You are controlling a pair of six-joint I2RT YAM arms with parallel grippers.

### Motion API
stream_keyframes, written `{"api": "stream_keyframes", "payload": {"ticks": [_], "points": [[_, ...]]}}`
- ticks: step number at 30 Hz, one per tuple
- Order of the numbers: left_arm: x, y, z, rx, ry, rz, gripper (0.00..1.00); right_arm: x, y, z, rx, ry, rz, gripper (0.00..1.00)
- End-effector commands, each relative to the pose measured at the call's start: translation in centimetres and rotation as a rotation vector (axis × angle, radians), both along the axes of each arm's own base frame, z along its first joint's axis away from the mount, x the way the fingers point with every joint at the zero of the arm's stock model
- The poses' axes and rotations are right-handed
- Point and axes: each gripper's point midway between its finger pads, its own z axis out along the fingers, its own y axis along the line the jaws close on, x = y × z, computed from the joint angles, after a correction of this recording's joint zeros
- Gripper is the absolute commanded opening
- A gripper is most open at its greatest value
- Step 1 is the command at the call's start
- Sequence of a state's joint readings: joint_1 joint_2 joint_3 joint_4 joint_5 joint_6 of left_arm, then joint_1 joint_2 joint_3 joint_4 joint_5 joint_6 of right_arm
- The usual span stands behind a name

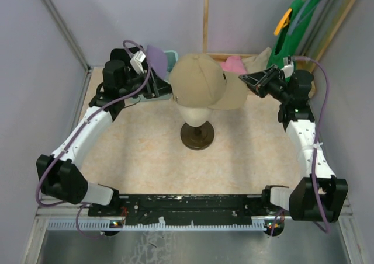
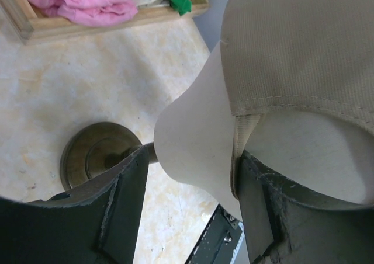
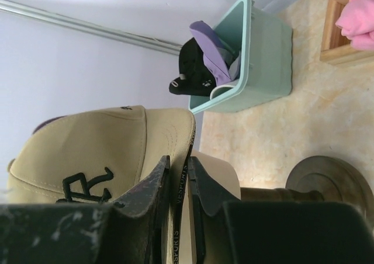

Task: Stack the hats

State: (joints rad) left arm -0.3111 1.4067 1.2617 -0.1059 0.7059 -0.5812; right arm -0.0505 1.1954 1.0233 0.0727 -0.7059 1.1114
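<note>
The tan cap (image 1: 198, 77) sits on a pale mannequin head (image 1: 196, 113) on a round stand. My right gripper (image 1: 248, 80) is shut on the tan cap's brim (image 3: 186, 153). My left gripper (image 1: 162, 89) is open at the back of the head. In the left wrist view its jaws (image 2: 193, 159) straddle the head (image 2: 198, 141), and one finger (image 2: 257, 200) touches the cap's rear edge (image 2: 304, 42). A purple cap (image 3: 210, 48) and a black cap (image 3: 190, 71) lie in a teal bin (image 3: 263, 54). I cannot make out the white cap.
The stand's dark round base (image 1: 197, 136) rests mid-table. The teal bin (image 1: 170, 56) stands at the back left behind my left arm. A wooden tray (image 2: 117, 21) at the back holds a pink cloth (image 1: 234, 64). A green top (image 1: 292, 24) hangs at back right.
</note>
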Motion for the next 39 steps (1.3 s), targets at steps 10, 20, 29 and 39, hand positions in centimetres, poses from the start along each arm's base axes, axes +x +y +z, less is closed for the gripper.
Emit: {"api": "stream_keyframes", "payload": {"ticks": [10, 20, 29, 39], "points": [[-1.8, -0.9, -8.4, 0.117, 0.118, -0.041, 0.61, -0.4, 1.0, 4.9, 0.095, -0.093, 0.078, 0.00], [-1.3, -0.7, -3.3, 0.071, 0.007, -0.002, 0.75, -0.9, 1.1, 7.1, 0.105, -0.147, 0.091, 0.00], [-0.9, 1.0, 4.4, -0.028, -0.113, 0.068, 0.85, -1.2, 1.2, 7.6, 0.116, -0.161, 0.096, 0.00], [-1.1, 2.9, 6.3, -0.082, -0.110, 0.103, 0.86, -1.4, 1.1, 7.6, 0.123, -0.162, 0.086, 0.00]]}}
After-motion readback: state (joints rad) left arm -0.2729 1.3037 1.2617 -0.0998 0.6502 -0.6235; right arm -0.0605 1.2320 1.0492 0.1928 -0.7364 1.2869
